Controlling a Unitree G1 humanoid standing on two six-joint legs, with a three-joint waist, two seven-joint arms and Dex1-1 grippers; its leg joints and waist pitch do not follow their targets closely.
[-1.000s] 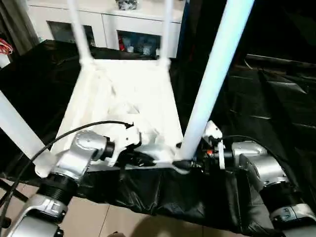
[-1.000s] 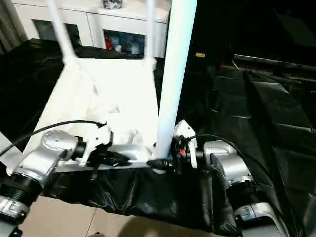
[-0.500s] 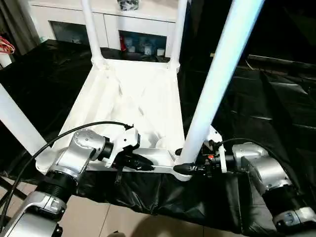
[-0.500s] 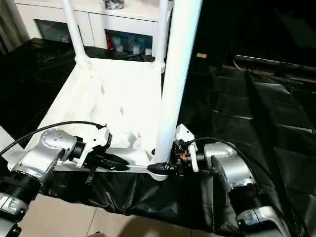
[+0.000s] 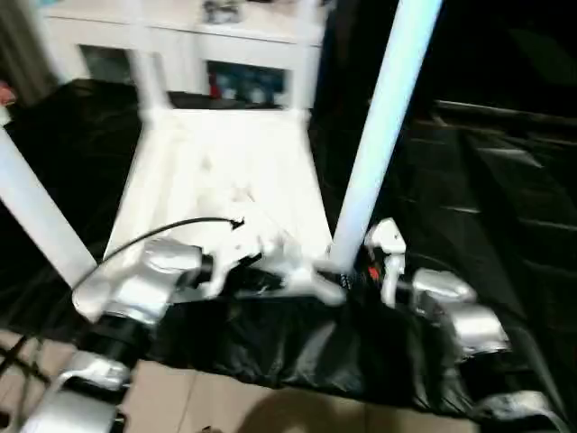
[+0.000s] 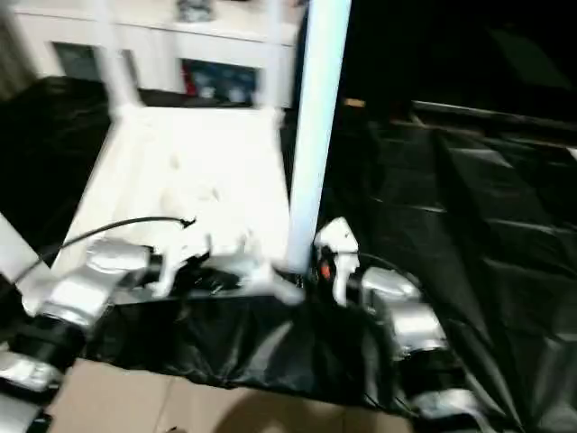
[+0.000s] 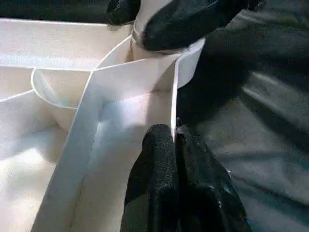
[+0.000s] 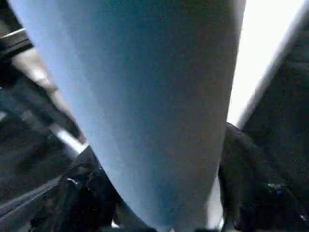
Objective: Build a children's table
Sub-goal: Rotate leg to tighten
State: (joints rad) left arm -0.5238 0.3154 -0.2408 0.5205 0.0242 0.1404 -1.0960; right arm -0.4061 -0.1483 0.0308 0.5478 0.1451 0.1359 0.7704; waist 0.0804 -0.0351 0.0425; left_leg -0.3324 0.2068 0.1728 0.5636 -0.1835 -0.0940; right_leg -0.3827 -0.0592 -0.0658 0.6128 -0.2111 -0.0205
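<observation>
The children's table (image 5: 225, 171) lies upside down on the big folding table (image 5: 505, 207), which is covered in a black sheet, and its near edge reaches the near edge of that black surface. At that near edge the left gripper (image 7: 174, 145) has its two black fingers pressed together on the thin white rim wall of the small table's underside, close to the near right corner socket. In the left wrist view the ribs and a curved inner wall of the underside spread out beside the pinched rim. Just past it, at the near right corner, the right gripper (image 5: 347, 275) sits at the foot of a leg (image 5: 383, 135) that stands up out of the corner socket. Its two black fingers (image 8: 82, 193) lie one on each side of the tube, spread to about the leg's width; the left wrist view shows a dark fingertip against the leg where it enters the socket. The near left corner carries a second leg (image 5: 36, 216), slanting up and out. At the far end, two more legs (image 5: 149, 77) rise from the far corners. Beyond the black surface stands a white cabinet (image 5: 243, 63) with glass doors.
</observation>
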